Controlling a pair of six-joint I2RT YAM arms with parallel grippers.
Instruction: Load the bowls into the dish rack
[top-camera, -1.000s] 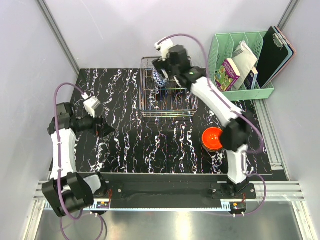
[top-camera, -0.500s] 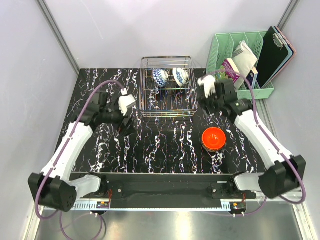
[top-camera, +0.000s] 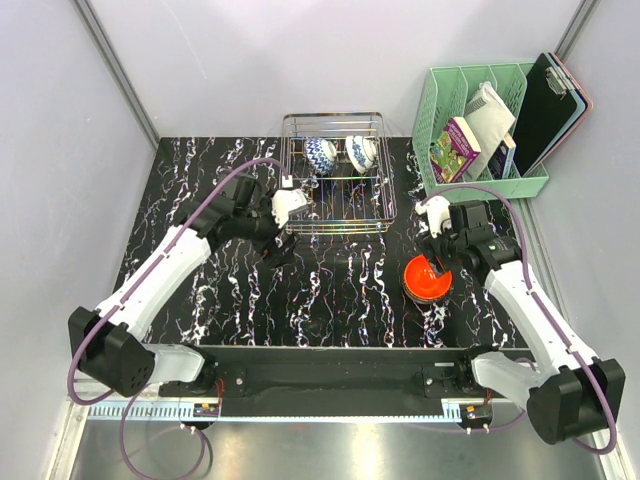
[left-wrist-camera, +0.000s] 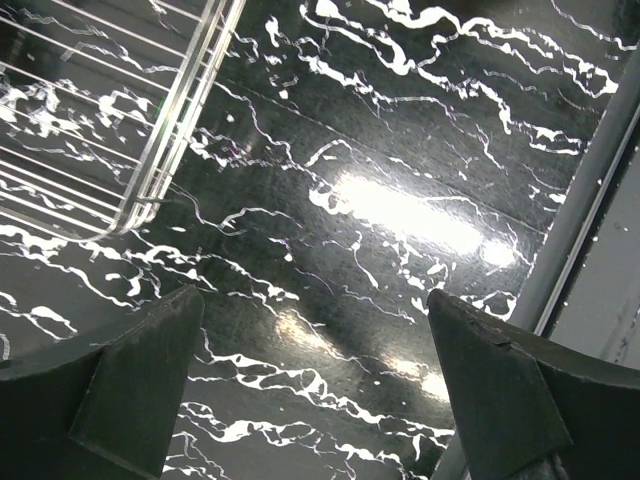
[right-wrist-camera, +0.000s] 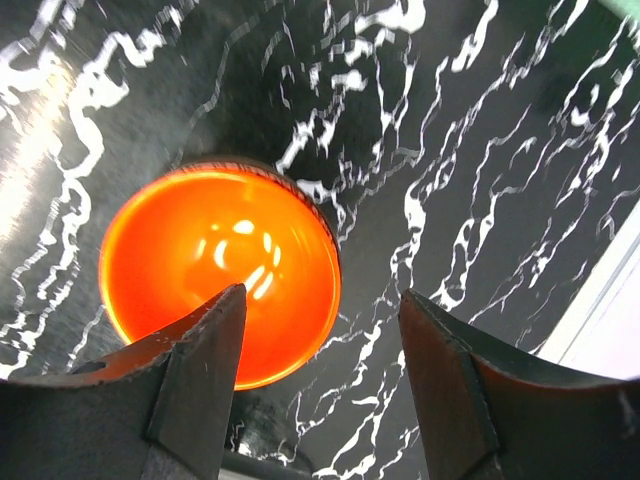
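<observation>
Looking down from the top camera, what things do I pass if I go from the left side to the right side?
dish rack → orange bowl → green organiser → clipboard

Two bowls (top-camera: 320, 155) in rack (top-camera: 338, 228); third bowl (top-camera: 424, 280) right

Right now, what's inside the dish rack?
Two blue-and-white bowls stand on edge at the far end of the dish rack; the left wrist camera hides its near-left corner.
</observation>
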